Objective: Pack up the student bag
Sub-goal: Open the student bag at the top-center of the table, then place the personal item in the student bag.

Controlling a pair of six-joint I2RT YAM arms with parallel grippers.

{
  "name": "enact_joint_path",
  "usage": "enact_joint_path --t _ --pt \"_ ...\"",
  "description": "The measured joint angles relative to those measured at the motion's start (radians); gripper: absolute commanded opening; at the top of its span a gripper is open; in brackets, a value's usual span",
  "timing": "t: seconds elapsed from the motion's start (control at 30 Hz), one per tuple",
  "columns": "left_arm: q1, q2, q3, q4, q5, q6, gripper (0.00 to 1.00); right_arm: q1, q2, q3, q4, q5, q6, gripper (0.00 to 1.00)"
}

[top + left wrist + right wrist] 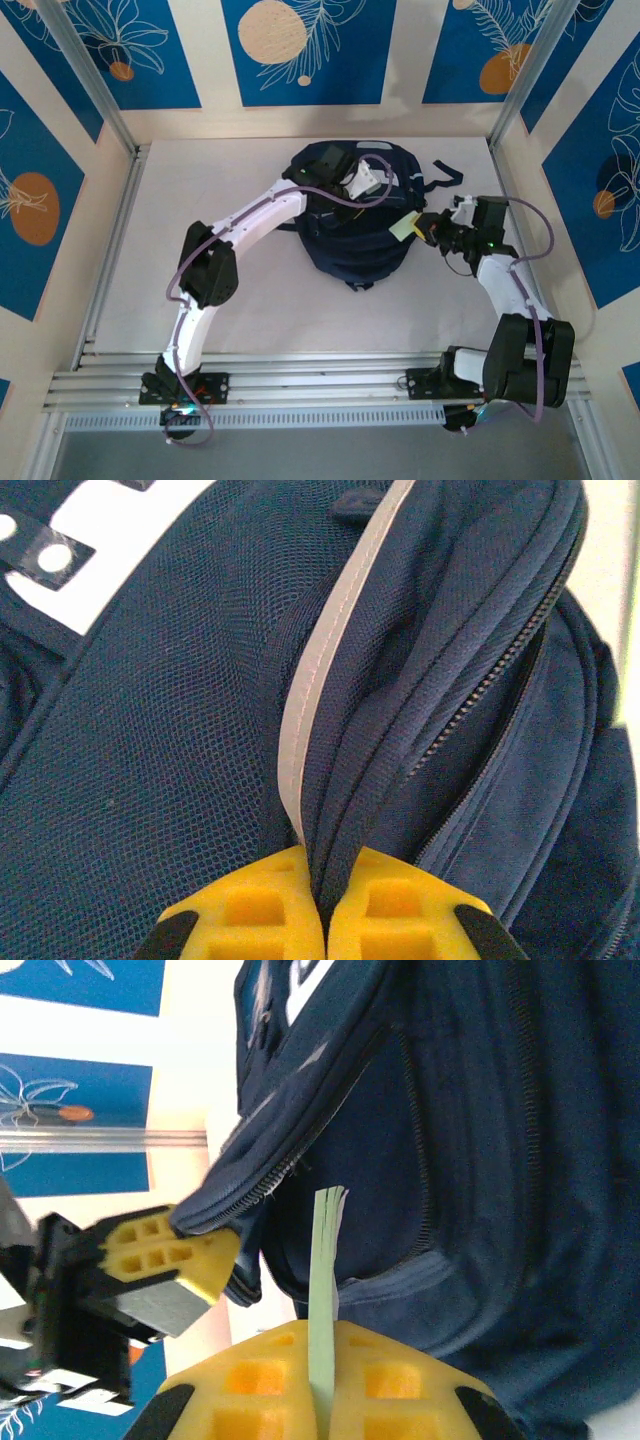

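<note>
The student bag (pixel 355 240), dark navy with white patches, lies in the middle of the table. My left gripper (pixel 362 180) is shut on the bag's fabric edge (pixel 345 810) beside the pale stripe (pixel 320 680), holding the zip opening (pixel 300 1220) apart. My right gripper (pixel 428 226) sits at the bag's right side, shut on a thin pale green pad of sticky notes (pixel 324 1270). The pad (pixel 404 226) stands edge-on just in front of the opening. In the right wrist view the left gripper's yellow fingers (pixel 165 1255) pinch the upper lip of the bag.
Black straps (pixel 445 175) trail from the bag toward the back right. Blue patterned walls and metal posts (pixel 525 75) close the table on three sides. A slotted rail (pixel 320 385) runs along the near edge by the arm bases.
</note>
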Motion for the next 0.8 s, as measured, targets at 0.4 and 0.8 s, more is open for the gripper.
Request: enact_joint_path --t 0.4,0.8 --pt "-0.002 0.035 0.102 -0.048 0.032 -0.131 0.0 0.259 0.283 0.042 0.414 0.25 0.293 0.0" --pt "0.019 0.057 0.121 -0.029 -0.02 -0.204 0.0 0.407 0.545 0.108 0.707 0.626 0.576 0.14"
